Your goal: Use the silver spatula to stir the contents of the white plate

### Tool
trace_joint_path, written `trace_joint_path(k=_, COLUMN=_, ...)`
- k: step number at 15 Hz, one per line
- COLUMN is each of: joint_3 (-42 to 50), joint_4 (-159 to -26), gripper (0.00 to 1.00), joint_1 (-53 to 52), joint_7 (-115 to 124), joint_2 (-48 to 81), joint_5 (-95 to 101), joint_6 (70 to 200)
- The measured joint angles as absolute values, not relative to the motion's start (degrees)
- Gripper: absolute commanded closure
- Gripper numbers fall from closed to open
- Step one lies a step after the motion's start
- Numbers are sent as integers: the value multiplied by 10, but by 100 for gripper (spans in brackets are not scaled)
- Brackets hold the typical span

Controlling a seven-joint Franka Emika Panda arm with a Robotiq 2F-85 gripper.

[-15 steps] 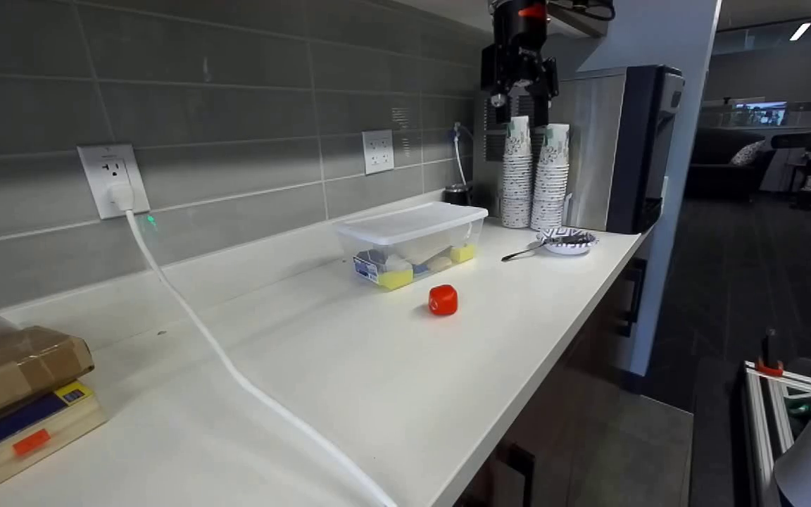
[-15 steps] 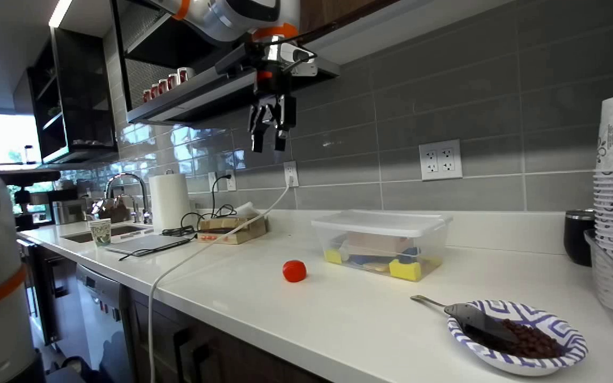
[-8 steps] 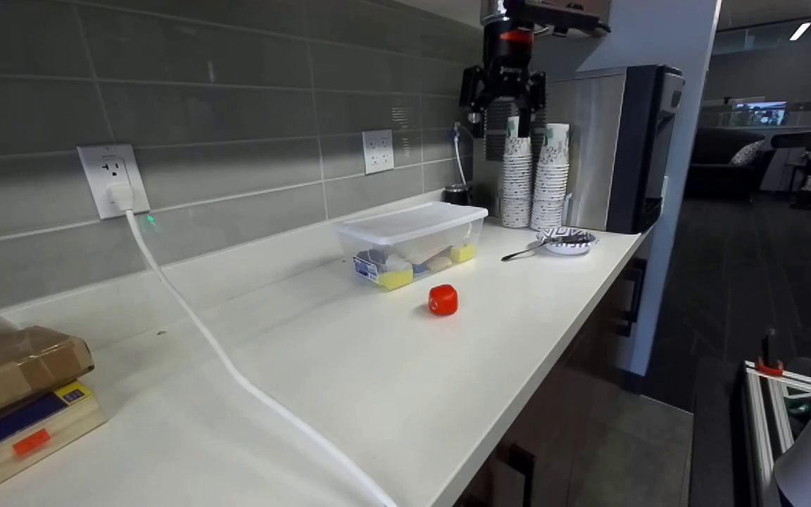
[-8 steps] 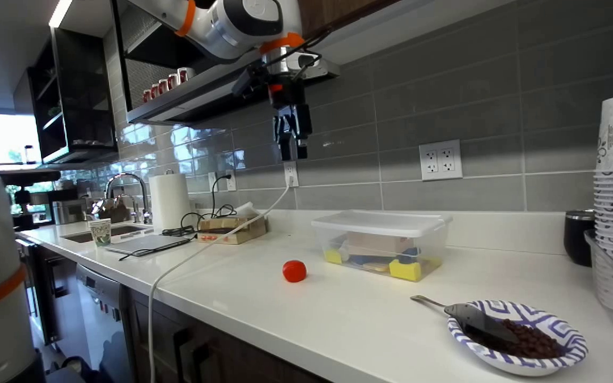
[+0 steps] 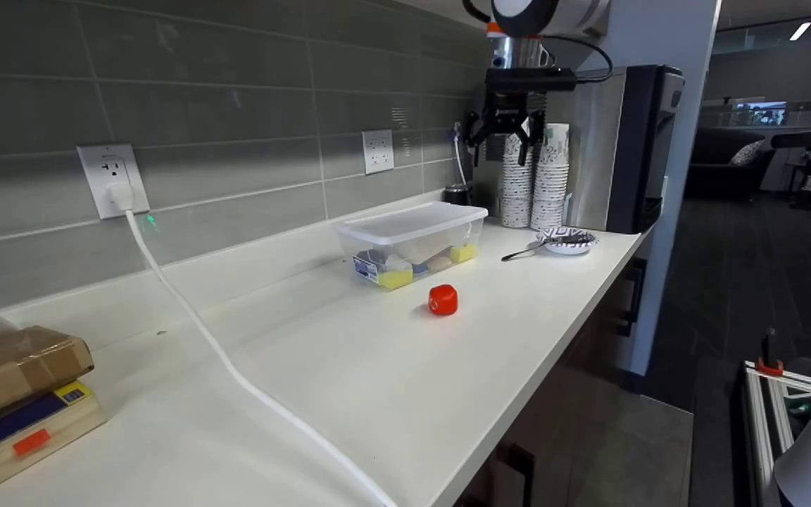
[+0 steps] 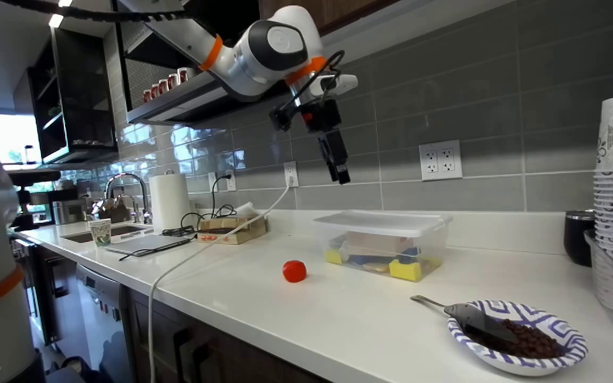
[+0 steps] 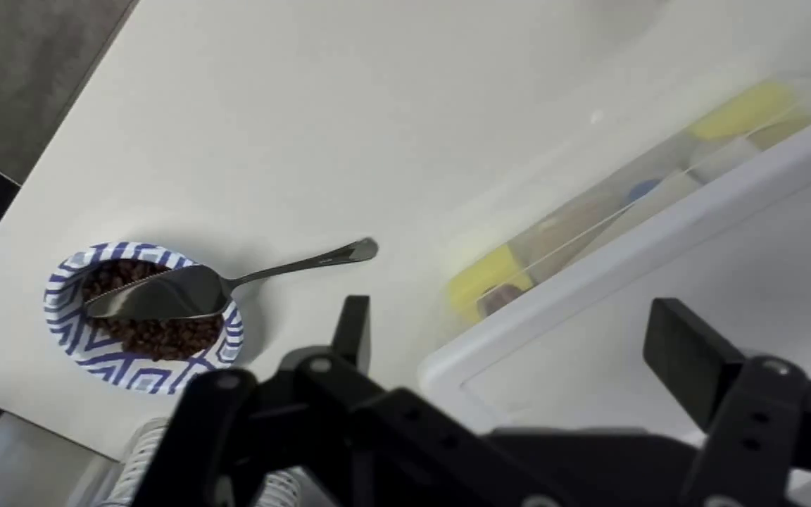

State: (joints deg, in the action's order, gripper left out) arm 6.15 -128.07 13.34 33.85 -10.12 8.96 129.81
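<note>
Gripper: hung well above the counter, with fingers spread wide apart; showed a tiny pale marking in an exterior view — too small to read.
Silver spatula: lay across the rim of the white plate, with blade over the dark brown contents and handle out past the edge; bore a speck of marking on the handle, unreadable.
White plate: sat near the stacked cups in both exterior views; wore a blue geometric pattern around the rim.
Clear box: stood near the tiled wall under a white lid; showed a blue-and-white printed patch at a lower corner, beside a yellow block — print too fine to make out.
Red object: sat on the counter in front of the clear box; carried a small pale mark, not legible.
Cardboard box: lay over a wood-coloured box with a yellow label, printed too small to read.
Cans: stood in a row on the shelf, in red and silver, with lettering too small to name.
</note>
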Motion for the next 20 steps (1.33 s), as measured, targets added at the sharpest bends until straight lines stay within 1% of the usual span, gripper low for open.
trace_joint_path(k=3, joint_3=70, joint_4=-1282, gripper=0, joint_1=153, joint_7=432, joint_2=-51, joint_5=135, joint_6=1357)
trace_joint_path(k=6, joint_3=85, joint_4=-1276, gripper=0, joint_1=158, joint_7=540, joint_2=-4, joint_5=183, joint_6=1387)
trace_joint_path(k=13, joint_3=128, joint_4=-1239, gripper=0, joint_1=141, joint_7=770, joint_2=85, joint_5=228, joint_6=1387)
trace_joint_path(k=20, joint_3=187, joint_4=-1204, gripper=0, joint_1=135, joint_7=928, joint_2=150, joint_5=226, joint_6=1372)
